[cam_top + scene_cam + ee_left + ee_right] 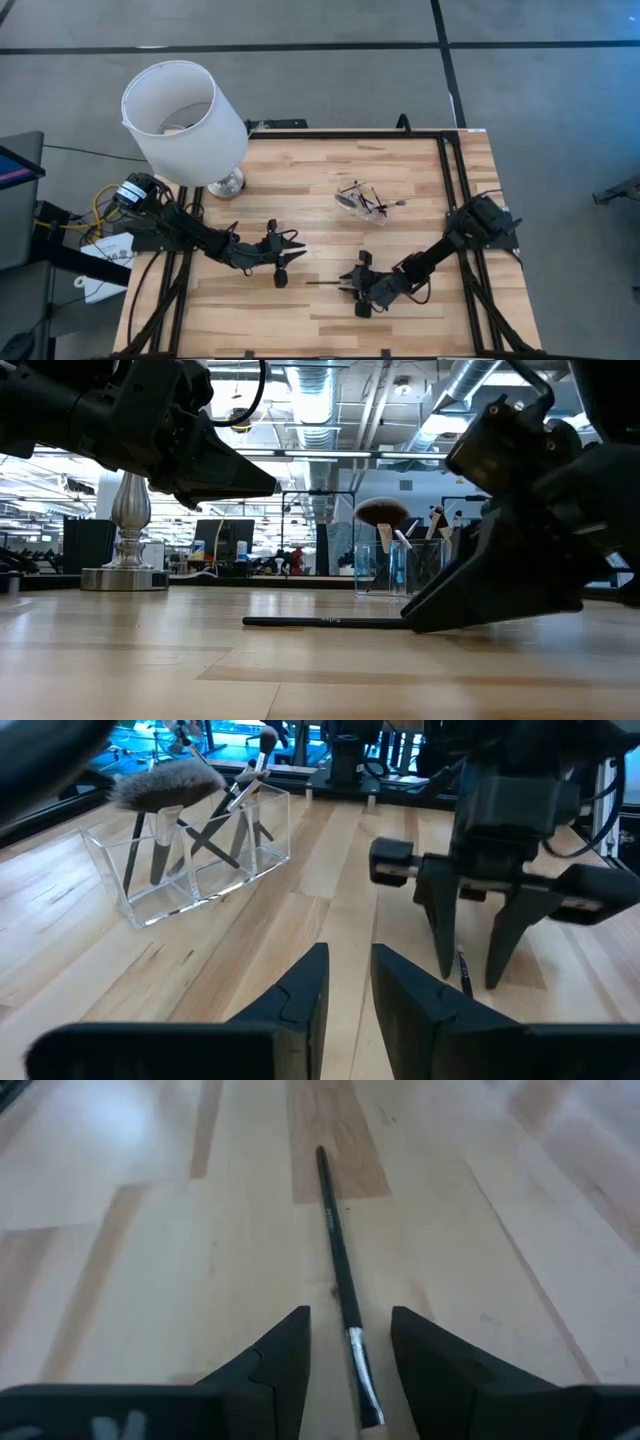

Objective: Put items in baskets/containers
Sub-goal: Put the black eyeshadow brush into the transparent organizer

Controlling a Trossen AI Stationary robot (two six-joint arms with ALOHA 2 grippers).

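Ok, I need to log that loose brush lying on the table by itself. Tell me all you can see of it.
The loose brush is thin, with a long black handle, a shiny silver ferrule and a pale tan tip. It lies flat on the wooden table, apart from the clear container. The right end effector straddles its ferrule end with jaws open on either side; whether they touch it I cannot tell.
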